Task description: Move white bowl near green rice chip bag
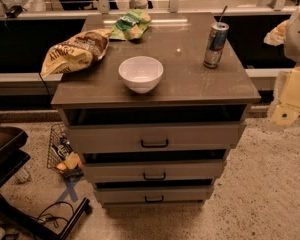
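Note:
The white bowl (140, 73) stands upright near the front middle of the brown cabinet top (190, 79). The green rice chip bag (131, 25) lies at the back of the top, left of centre, well apart from the bowl. My gripper (286, 111) hangs at the right edge of the view, beside the cabinet's right side, well above the level of the top and off it. It is far from the bowl and nothing shows in it.
A larger yellow-and-brown chip bag (76, 51) lies at the left of the top, overhanging its edge. A drink can (215, 44) with a straw stands at the right, about midway front to back. Three drawers (154, 136) sit below. A wire basket (62, 151) and a black stand (10, 154) are on the floor at left.

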Controlling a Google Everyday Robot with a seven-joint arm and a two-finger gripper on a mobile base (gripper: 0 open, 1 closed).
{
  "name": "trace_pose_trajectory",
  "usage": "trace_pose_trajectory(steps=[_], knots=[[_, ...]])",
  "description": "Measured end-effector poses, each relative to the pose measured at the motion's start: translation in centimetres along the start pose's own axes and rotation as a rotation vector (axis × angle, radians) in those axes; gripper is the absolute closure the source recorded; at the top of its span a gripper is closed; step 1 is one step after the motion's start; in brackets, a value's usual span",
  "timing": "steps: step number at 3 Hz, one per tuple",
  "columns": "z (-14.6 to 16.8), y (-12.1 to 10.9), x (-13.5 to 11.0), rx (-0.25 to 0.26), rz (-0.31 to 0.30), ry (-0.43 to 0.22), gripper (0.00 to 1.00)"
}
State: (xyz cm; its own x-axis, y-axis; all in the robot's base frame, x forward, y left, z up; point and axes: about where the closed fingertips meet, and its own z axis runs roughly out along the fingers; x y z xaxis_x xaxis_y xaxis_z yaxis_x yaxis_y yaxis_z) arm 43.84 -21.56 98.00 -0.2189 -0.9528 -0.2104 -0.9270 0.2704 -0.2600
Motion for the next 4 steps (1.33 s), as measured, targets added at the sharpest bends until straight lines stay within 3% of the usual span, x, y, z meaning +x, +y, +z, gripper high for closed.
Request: trace_pose_trajectory(steps=[1,2,4], knots=[[0.0,0.0,0.0,0.0,0.0,0.0,0.0],[0.5,-0.8,-1.6,0.008,-0.049,-0.003,0.0],[7.2,-3.5,-8.3,-0.023,-0.269,-0.013,0.0]])
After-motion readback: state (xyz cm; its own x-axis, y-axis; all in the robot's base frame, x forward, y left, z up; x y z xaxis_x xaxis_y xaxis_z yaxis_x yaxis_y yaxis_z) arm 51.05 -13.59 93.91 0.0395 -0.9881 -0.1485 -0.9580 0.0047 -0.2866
